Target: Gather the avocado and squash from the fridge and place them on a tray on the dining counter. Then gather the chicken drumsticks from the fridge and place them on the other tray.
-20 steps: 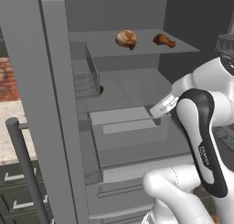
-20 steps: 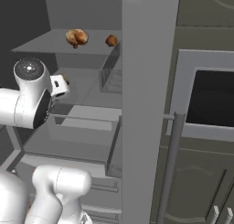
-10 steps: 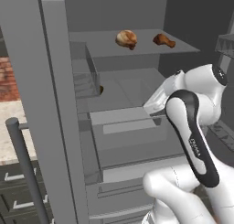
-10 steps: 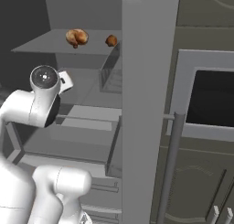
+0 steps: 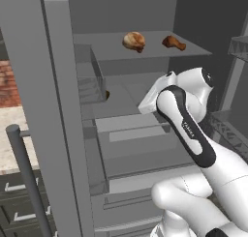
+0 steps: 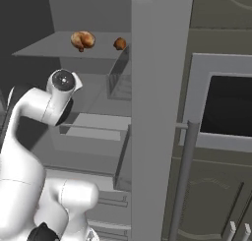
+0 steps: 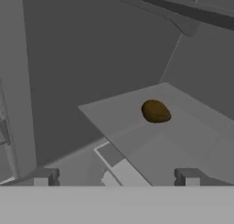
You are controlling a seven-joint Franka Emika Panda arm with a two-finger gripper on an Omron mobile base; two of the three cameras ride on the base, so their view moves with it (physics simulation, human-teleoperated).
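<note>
Olive-brown avocado (image 7: 156, 111) sits alone on a grey fridge shelf (image 7: 192, 141), ahead of the spread, empty gripper (image 7: 116, 176). Best to centre the fingers around it before pinching gently, since it may roll.

An open grey refrigerator interior (image 5: 135, 134) in a rendered kitchen, its smooth back wall (image 7: 91, 58) dim and unlit. A flat grey upper shelf (image 5: 145, 50) spans the cabinet, with pale grey drawer fronts (image 5: 140, 139) stacked below it. The tall grey fridge door (image 6: 155, 112), edge-on, carries a round grey bar handle (image 6: 184, 176). Beside it stands a dark olive cabinet with a black oven window (image 6: 229, 107). A patch of red brick wall (image 5: 7, 83) shows at far left.
</note>
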